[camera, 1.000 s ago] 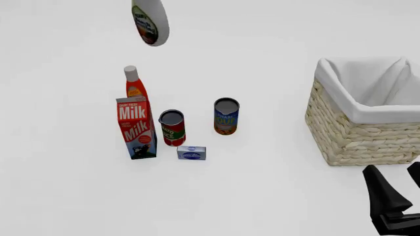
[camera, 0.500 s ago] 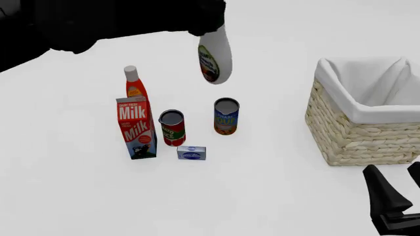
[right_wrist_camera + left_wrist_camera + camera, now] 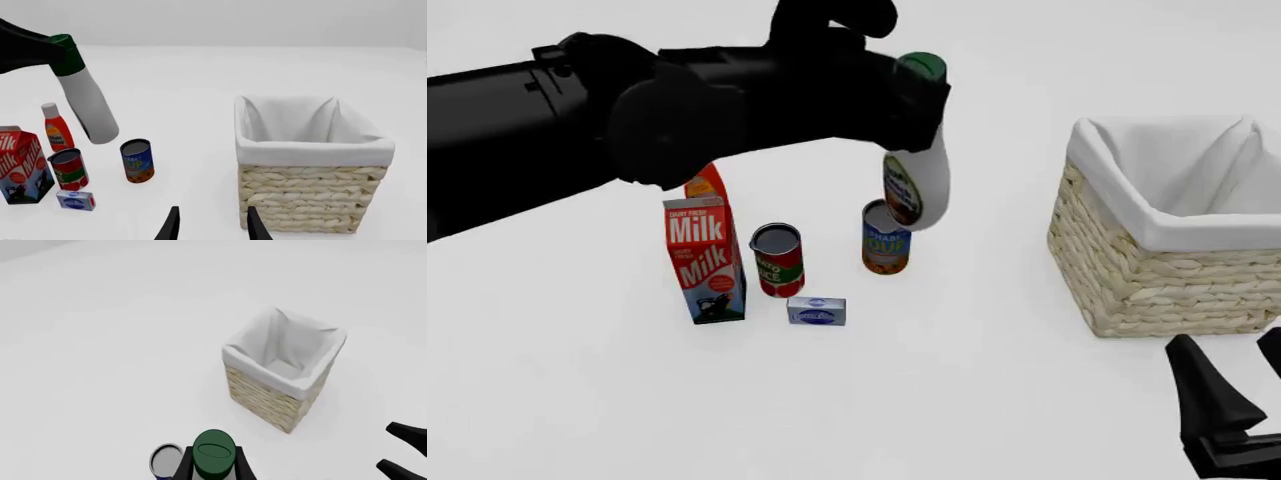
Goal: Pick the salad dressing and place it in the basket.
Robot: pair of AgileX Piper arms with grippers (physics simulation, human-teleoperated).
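Note:
The salad dressing [image 3: 920,188], a white bottle with a dark green cap, hangs tilted in the air above the blue can. My left gripper [image 3: 910,98] is shut on its cap. In the left wrist view the green cap [image 3: 213,457] sits between the two fingers [image 3: 183,469]. The right wrist view shows the bottle [image 3: 88,107] held high, left of the basket. The basket [image 3: 1148,285] stands at the right, wicker with a white lining, and nothing shows inside it [image 3: 265,399] [image 3: 307,200]. My right gripper [image 3: 1241,385] rests open near the front right corner, its fingers [image 3: 172,226] holding nothing.
On the table left of centre stand a milk carton [image 3: 705,262], an orange-red bottle [image 3: 705,184] partly behind my left arm, a red can [image 3: 779,262], a blue can [image 3: 885,243] and a small blue box [image 3: 815,311].
My left arm has swung in from the upper left, carrying the salad dressing right and down, from the far left to above the blue can. The right arm has not moved.

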